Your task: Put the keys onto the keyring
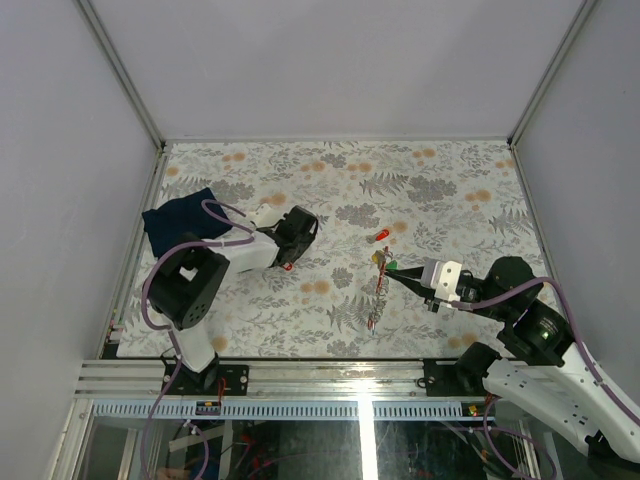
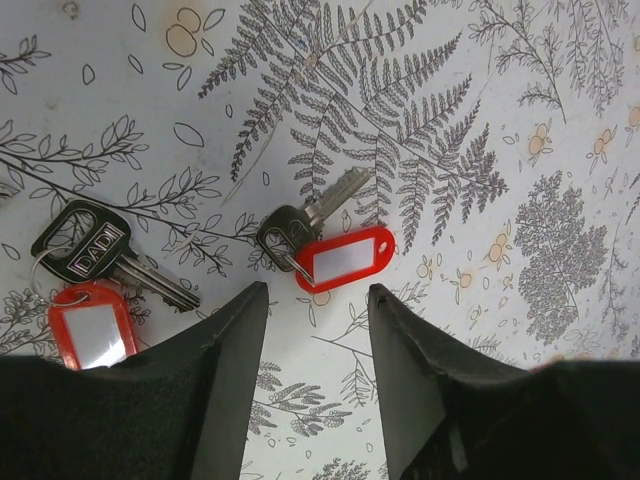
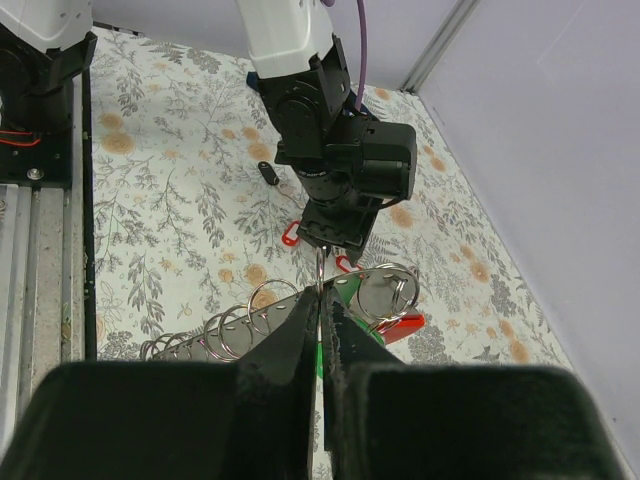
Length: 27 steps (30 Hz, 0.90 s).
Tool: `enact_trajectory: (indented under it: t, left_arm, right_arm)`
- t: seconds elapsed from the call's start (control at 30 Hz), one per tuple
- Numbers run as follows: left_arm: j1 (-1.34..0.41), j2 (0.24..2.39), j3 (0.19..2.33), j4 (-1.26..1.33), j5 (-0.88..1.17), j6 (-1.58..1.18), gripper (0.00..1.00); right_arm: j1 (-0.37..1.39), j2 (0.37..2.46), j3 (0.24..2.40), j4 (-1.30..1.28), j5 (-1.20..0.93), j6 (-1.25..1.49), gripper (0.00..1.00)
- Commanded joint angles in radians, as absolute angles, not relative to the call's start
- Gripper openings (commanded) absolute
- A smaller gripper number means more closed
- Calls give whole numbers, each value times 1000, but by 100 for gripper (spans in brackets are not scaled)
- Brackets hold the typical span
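Note:
In the left wrist view a silver key [image 2: 312, 215] with a red tag [image 2: 345, 258] lies on the patterned cloth, just beyond my open left gripper [image 2: 316, 295], which has nothing between its fingers. A black-headed key [image 2: 85, 250] with its own red tag [image 2: 92, 335] lies to the left. My right gripper [image 3: 322, 295] is shut on a thin upright ring of the keyring [image 3: 320, 268], whose flat grey bar [image 3: 240, 325] carries several rings plus a green tag [image 3: 345, 290] and a yellow tag [image 3: 400, 325]. From above, the right gripper [image 1: 388, 276] sits mid-table and the left gripper [image 1: 289, 256] to its left.
A dark blue cloth [image 1: 180, 220] lies at the table's far left, beside the left arm. One more red-tagged key [image 1: 381, 236] rests just beyond the keyring. A small black key [image 3: 268, 172] lies by the left arm. Grey walls enclose the table on three sides.

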<state>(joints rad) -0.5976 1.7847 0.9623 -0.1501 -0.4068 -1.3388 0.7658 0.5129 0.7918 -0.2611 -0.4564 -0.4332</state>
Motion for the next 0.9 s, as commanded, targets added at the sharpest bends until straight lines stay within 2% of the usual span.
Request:
enact_trajectory:
  t: [0.0,0.27,0.5,0.87]
  left_arm:
    - [-582,1819,941,-149,-461,-1357,45]
    - [-563,1831,940,-146,-463,-1355,42]
    - [-563,1836,936,-147,-466,-1354,28]
    - [-563,1822,938,-167,-482,-1331,12]
  right_arm:
    - [771,503,801,-204,-462,-414,0]
    - [771,507,804,-204,-463,-414,0]
    - [771,507,804,-201,-460,-413,0]
    - [771,508,802,-201,-460,-408,0]
